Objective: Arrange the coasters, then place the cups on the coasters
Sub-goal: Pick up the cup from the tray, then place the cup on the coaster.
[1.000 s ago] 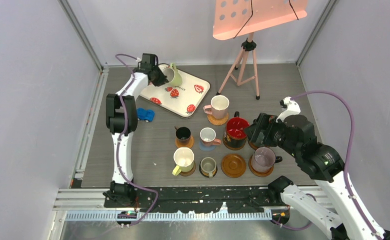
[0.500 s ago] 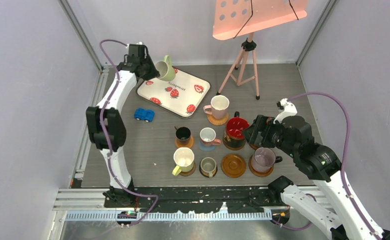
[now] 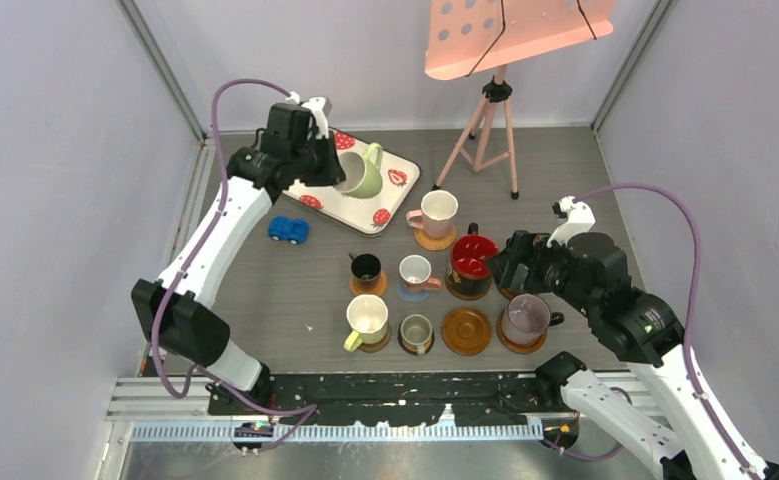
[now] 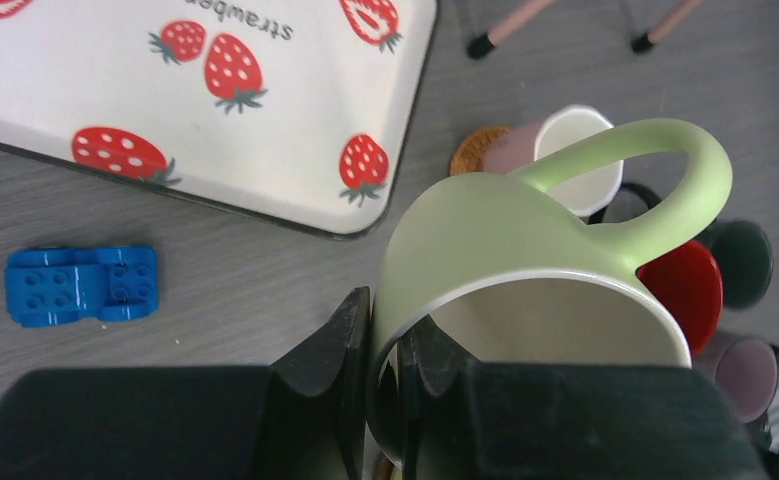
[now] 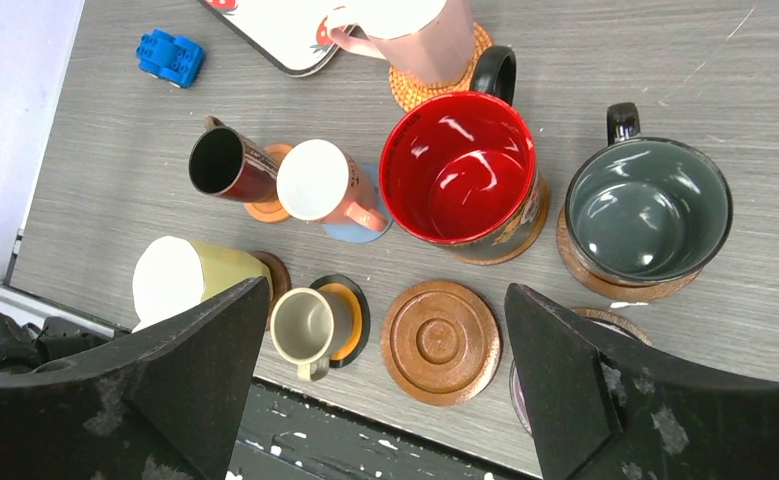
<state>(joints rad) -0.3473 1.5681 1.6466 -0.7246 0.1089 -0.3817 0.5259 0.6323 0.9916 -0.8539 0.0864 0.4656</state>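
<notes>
Left wrist: left pincer (image 4: 390, 335) is clenched on the rim wall of the green mug (image 4: 505, 240), which hangs clear of the table, tilted, handle pointing away. Blue toy car (image 4: 80, 285) lies low to its left, with a corner of the strawberry tray (image 4: 215, 120) beyond. Past the handle, a pink mug (image 4: 565, 150) stands on a woven coaster (image 4: 475, 150). Right pincer (image 5: 385, 300) gapes wide and empty. A bare brown coaster (image 5: 437, 342) lies just under it, the red-inside mug (image 5: 460, 175) beyond.

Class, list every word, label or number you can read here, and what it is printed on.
"strawbe": upside down on the strawberry-print tray, cut off at the left wrist view's edge.
In the top view the same print is too small to read.
No other text shows.
</notes>
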